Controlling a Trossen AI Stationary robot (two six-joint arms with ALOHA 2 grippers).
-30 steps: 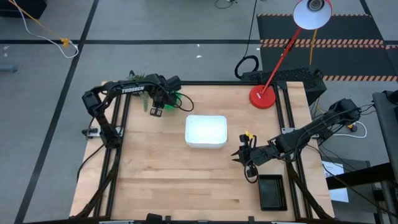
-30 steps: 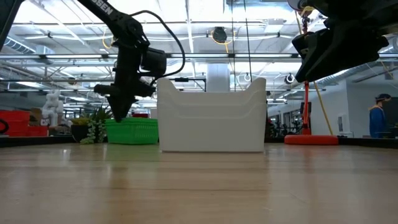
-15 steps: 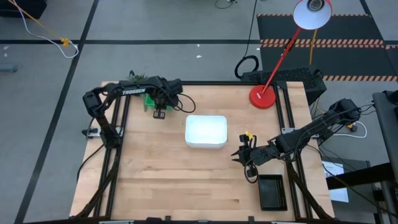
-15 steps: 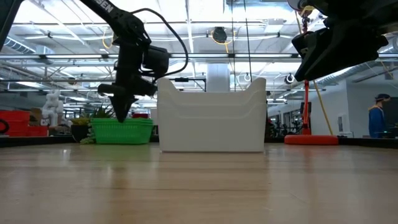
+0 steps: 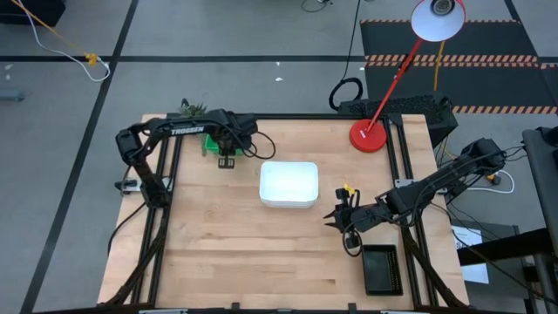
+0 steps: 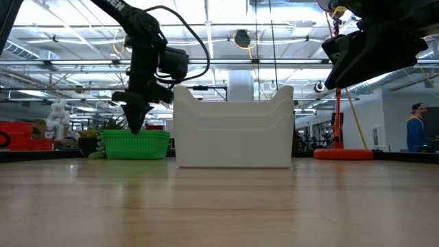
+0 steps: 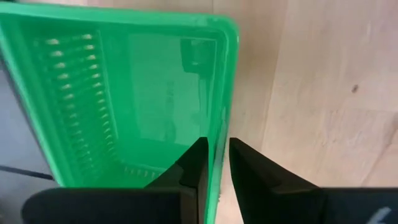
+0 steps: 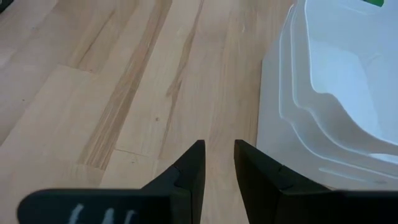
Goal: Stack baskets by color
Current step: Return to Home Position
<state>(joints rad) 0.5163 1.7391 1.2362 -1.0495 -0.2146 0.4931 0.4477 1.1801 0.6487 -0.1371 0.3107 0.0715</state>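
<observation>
A green basket (image 5: pixel 210 142) (image 6: pixel 135 145) rests bottom-down on the table near its far left corner. My left gripper (image 5: pixel 226 161) (image 7: pixel 218 155) points down over the basket's near-right rim, with one finger inside the basket and one outside. A nested stack of white baskets (image 5: pixel 289 184) (image 8: pixel 329 93) stands at the table's middle. A black basket (image 5: pixel 381 269) lies at the near right. My right gripper (image 5: pixel 334 216) (image 8: pixel 219 162) hovers right of the white stack, its fingers a little apart with nothing between them. My left gripper comes from above, its fingers astride the green basket's side rim (image 7: pixel 219 134) near a corner. The basket stays flat on the table. I cannot tell whether either finger touches the rim.
A red lamp base (image 5: pixel 368 136) stands at the far right, its arm slanting up over that corner. A small leafy toy (image 5: pixel 190 108) lies beyond the green basket at the far left edge. Bare wood stretches across the table's near half.
My left gripper has rolled at the wrist and shifted slightly over the green basket. The basket has slid and turned toward the table's left edge, then stayed put over the last half second.
</observation>
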